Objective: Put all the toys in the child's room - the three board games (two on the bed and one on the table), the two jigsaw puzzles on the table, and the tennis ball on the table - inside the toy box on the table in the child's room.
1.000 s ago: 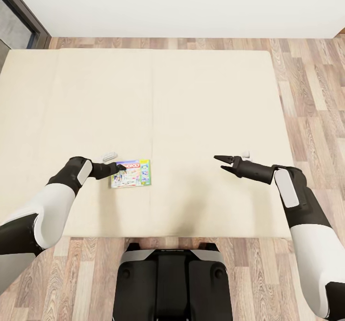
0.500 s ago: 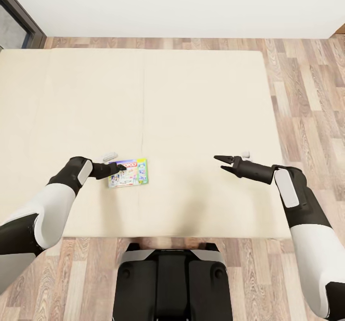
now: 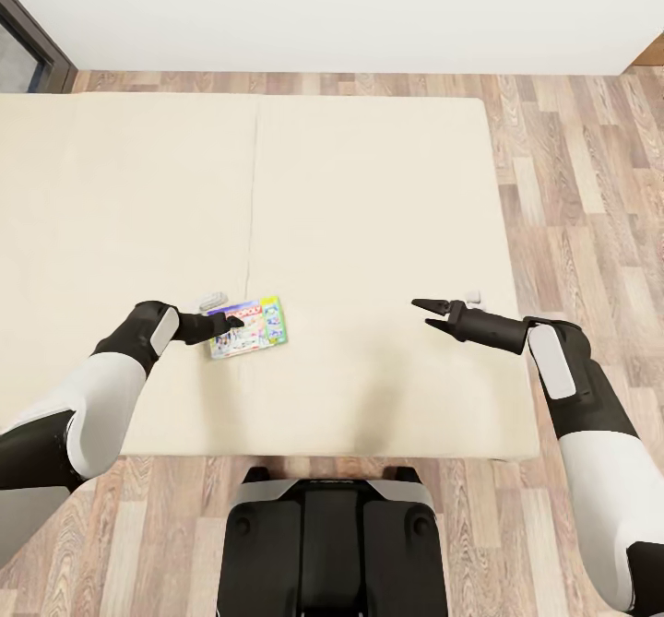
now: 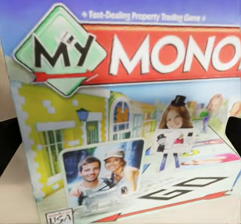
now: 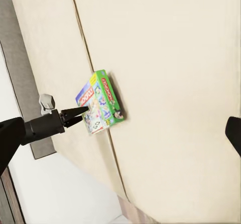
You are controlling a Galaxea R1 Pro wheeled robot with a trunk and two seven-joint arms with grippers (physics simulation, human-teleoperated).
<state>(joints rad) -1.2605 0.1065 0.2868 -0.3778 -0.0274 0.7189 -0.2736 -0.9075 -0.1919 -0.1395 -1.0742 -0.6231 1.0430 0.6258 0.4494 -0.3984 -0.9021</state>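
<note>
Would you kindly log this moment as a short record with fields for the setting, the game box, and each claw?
setting: cream bed on wood-plank floor, white wall behind
board game: one "My Monopoly" box over the bed near its seam, tilted, its shadow on the mattress
left claw: at the box's edge, fingers either side of it, apparently gripping it
right claw: open, holding nothing, above bare mattress, apart from the box
toy box: none logged in these views
</note>
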